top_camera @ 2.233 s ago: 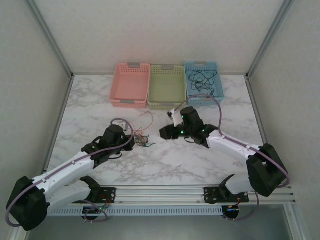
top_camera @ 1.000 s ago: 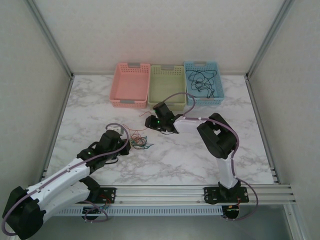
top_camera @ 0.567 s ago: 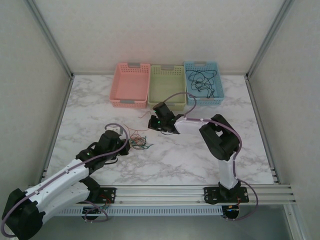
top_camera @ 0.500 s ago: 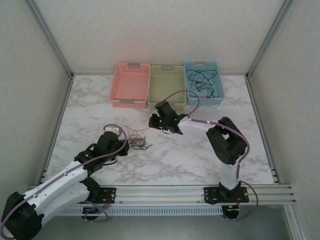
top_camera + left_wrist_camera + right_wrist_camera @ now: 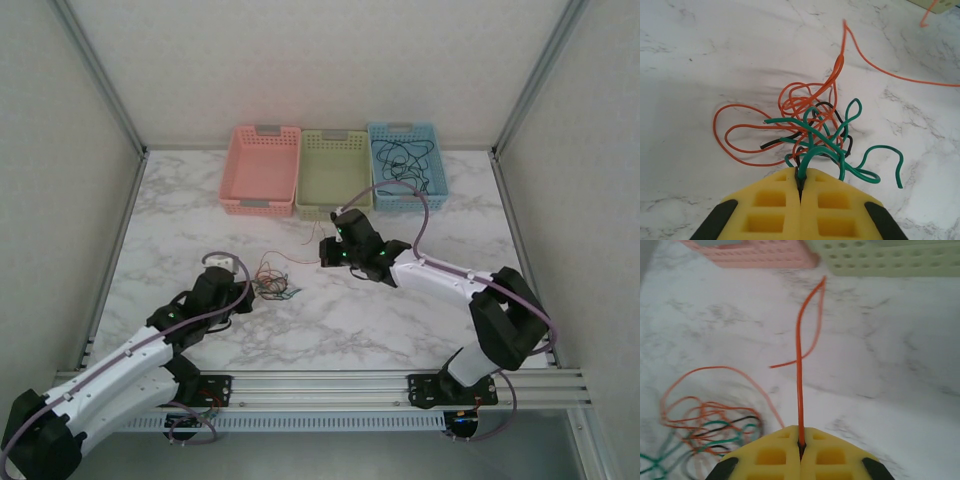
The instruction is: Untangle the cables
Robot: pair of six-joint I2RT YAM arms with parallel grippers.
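Note:
The cables (image 5: 273, 287) lie as a small tangle of orange, green and black wires on the marble table, left of centre. My left gripper (image 5: 248, 297) is at the tangle's near-left side. In the left wrist view the left gripper (image 5: 801, 176) is shut on a green and a black wire at the edge of the cables (image 5: 810, 122). My right gripper (image 5: 324, 250) sits to the tangle's right. In the right wrist view the right gripper (image 5: 800, 442) is shut on one orange cable (image 5: 798, 365), which runs straight away from the jaws. The tangled cables (image 5: 710, 432) lie at lower left.
Three baskets stand in a row at the back: pink (image 5: 262, 206), green (image 5: 330, 209) and blue (image 5: 408, 129), the blue one holding black cables (image 5: 400, 160). The pink basket (image 5: 750, 255) and green basket (image 5: 890, 260) lie ahead of the right gripper. Walls close both sides.
The right gripper has shut on the orange cable and moved right, away from the tangle, its elbow swinging out. The left arm has drawn back slightly with the tangle.

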